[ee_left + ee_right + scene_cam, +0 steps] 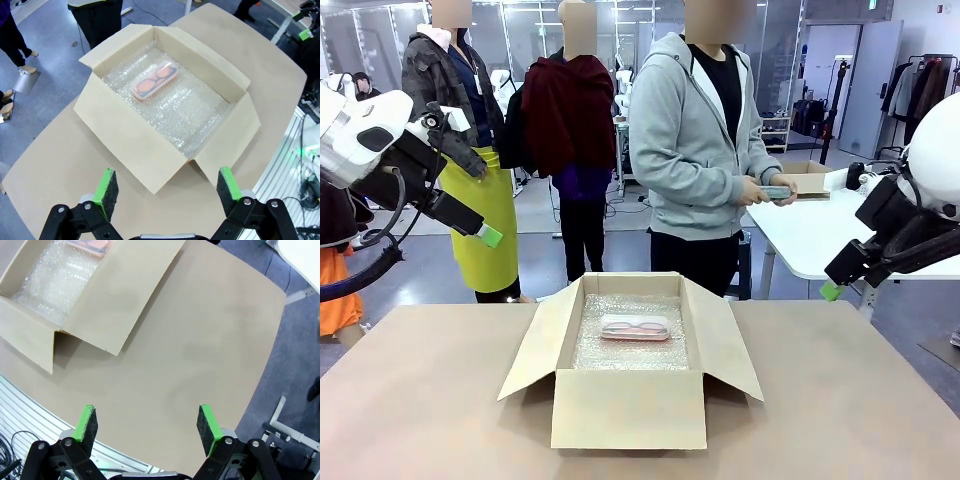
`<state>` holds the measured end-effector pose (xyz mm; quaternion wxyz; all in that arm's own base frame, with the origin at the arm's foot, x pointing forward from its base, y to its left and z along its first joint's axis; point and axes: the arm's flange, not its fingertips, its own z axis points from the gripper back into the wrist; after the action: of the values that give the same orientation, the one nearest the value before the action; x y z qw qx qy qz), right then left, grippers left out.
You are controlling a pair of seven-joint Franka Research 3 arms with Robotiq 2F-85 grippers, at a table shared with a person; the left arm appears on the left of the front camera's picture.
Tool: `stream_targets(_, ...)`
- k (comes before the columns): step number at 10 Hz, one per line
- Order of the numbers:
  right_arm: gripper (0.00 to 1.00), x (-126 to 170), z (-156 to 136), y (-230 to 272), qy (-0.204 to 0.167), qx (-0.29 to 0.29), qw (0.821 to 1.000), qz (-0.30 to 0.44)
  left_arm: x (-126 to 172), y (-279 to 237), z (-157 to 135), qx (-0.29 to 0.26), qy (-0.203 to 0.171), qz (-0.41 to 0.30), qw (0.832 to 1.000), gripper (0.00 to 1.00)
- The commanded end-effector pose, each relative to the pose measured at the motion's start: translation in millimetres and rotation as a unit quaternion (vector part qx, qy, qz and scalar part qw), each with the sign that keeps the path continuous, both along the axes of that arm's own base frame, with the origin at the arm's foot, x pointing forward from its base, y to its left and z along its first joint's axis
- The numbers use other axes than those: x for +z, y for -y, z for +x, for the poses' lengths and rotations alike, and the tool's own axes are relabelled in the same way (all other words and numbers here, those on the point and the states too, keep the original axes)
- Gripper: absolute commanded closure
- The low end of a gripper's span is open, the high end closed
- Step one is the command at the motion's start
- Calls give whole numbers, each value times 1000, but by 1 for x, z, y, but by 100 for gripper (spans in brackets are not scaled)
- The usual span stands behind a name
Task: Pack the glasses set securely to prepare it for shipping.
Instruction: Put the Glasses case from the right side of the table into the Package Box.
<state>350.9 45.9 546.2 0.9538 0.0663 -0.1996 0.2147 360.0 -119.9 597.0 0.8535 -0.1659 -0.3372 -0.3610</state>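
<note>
Hanging above the table (440,400), left fingers (107,190) and right fingers (87,422) gape wide, empty.

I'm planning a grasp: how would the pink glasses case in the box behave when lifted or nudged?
The pink glasses case looks hard-shelled, so probably stiff and light. Lying flat, it seems unlikely to roll. Its glossy surface might slip, especially on the bubble wrap.

You can come straight down into the cardboard box (630,410): its flaps (538,345) splay outward. The pink glasses case (636,327) takes the far side of the bubble wrap (620,352), and the near side lies free. The table (410,400) gives you open room out to its left and right edges.
</note>
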Motion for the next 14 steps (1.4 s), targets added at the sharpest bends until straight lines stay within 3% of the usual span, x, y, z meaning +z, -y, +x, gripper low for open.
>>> stream_targets(1,0,-3,-3,-1,7,-7,1000,-3,0,-2,-1,-5,5,-9,1000,0)
stream_targets(14,0,-3,-3,-1,7,-7,1000,-3,0,-2,-1,-5,5,-9,1000,0)
